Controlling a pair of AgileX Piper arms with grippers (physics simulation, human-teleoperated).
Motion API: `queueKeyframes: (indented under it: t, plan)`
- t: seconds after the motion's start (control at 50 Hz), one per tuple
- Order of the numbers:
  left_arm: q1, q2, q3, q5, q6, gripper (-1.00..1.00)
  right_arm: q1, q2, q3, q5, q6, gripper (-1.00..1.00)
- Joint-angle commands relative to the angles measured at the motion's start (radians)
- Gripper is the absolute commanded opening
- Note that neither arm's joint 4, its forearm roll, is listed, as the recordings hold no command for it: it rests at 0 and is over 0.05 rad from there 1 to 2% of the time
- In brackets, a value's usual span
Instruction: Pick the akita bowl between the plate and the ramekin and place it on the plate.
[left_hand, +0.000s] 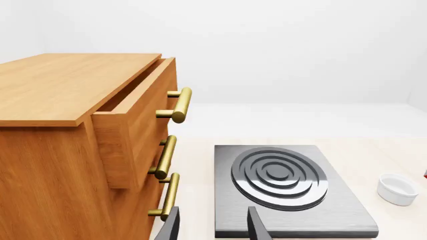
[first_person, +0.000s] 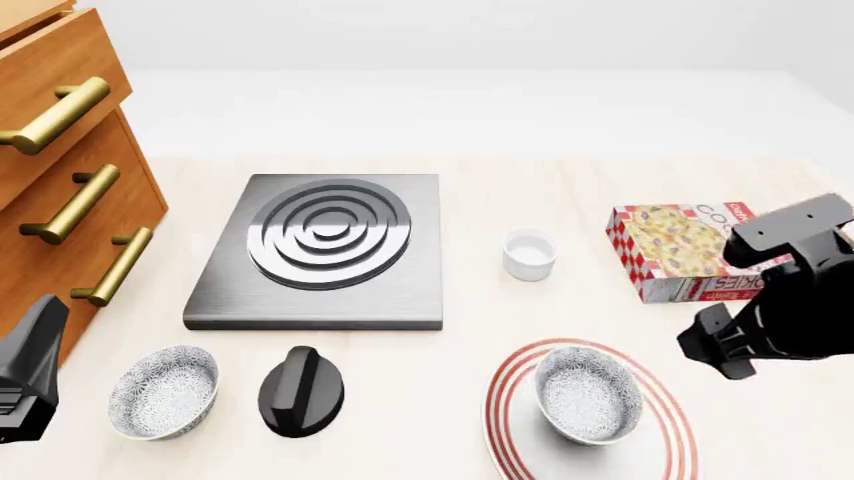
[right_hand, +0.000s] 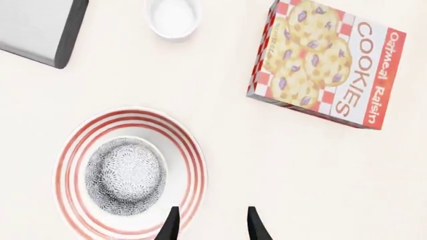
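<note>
Front view: wooden drawer cabinet (first_person: 60, 170) with brass handles at left edge, top drawer pulled partly out in the left wrist view. Dark stove plate (first_person: 324, 250) with raised concentric rings sits centre-left. Black knob (first_person: 302, 391) lies lower left-centre, just below the stove plate. Second speckled bowl (first_person: 163, 391) sits at lower left, just left of the knob. Cookie box (first_person: 674, 250) lies flat at right, red-checked, "Oatmeal Raisin" readable in the right wrist view. Ramekin (first_person: 529, 254) stands in the middle, between stove plate and cookie box, apart from both.

Akita bowl (first_person: 586, 393) sits upright on the plate (first_person: 514, 410) at lower right-centre, offset toward one side of the plate, nothing over it. Bowl is small, round, deep, grey-and-white fine speckle inside and out. Plate is white with thin red rings at the rim.

Right gripper (right_hand: 211, 226) has jaws apart, holding nothing, hanging over the plate's rim beside the bowl, not touching it. Left gripper (left_hand: 213, 225) also spread, empty, near the cabinet and stove plate.
</note>
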Motion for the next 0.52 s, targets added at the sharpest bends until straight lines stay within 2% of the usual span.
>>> queueKeyframes:
  t: [0.02,0.24,0.3,0.34,0.38,0.44,0.48,0.5,0.52]
  plan:
    - [0.000,0.000,0.000,0.000,0.000,1.00,-0.044,-0.102,-0.065,0.105,-0.008,1.00]
    - [0.000,0.000,0.000,0.000,0.000,1.00,-0.091,-0.204,-0.114,0.189,-0.046,1.00]
    - [0.000,0.000,0.000,0.000,0.000,1.00,-0.077,-0.219,-0.202,0.202,-0.007,1.00]
    - [0.000,0.000,0.000,0.000,0.000,1.00,-0.110,-0.266,-0.237,0.220,-0.052,1.00]
    - [0.000,0.000,0.000,0.000,0.000,1.00,-0.122,-0.292,-0.276,0.218,-0.067,1.00]
    - [0.000,0.000,0.000,0.000,0.000,1.00,-0.113,-0.304,-0.324,0.227,-0.042,1.00]
    - [0.000,0.000,0.000,0.000,0.000,1.00,-0.073,-0.286,-0.421,0.241,0.075,1.00]
    - [0.000,0.000,0.000,0.000,0.000,1.00,-0.063,-0.293,-0.468,0.254,0.089,1.00]
    - [0.000,0.000,0.000,0.000,0.000,1.00,-0.081,-0.323,-0.536,0.277,0.078,1.00]
